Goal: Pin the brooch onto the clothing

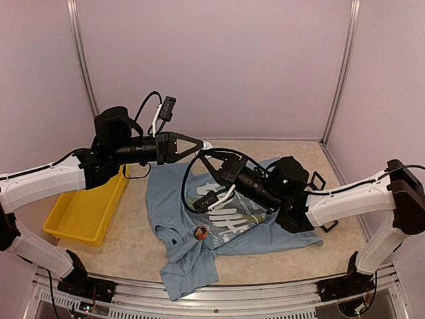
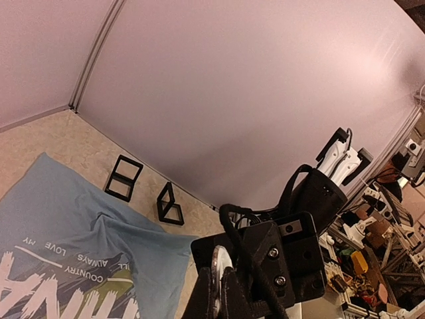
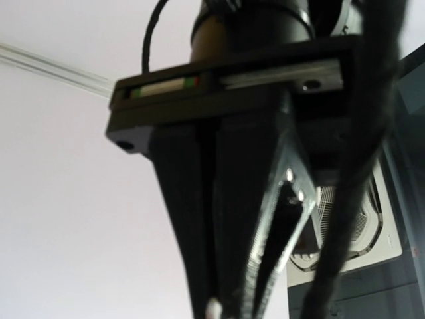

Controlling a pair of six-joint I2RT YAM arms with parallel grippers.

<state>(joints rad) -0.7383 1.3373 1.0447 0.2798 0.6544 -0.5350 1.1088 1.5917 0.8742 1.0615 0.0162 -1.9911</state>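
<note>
Brooch [image 1: 199,232] on clothing [image 1: 269,237], left end effector [image 1: 205,144] meeting the right one

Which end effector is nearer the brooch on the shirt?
The right end effector, over the light blue T-shirt just beyond the small round brooch. The left end effector is slightly farther off, near the shirt's far edge.

Right gripper [image 3: 219,311] fills the frame, black fingers [image 3: 178,219] pressed together, no gap. Small white speck [image 3: 212,308] at the tips, unidentifiable. Black cable [image 3: 362,166] crosses right. Ceiling vent [image 3: 342,229] behind; pale wall left.
</note>
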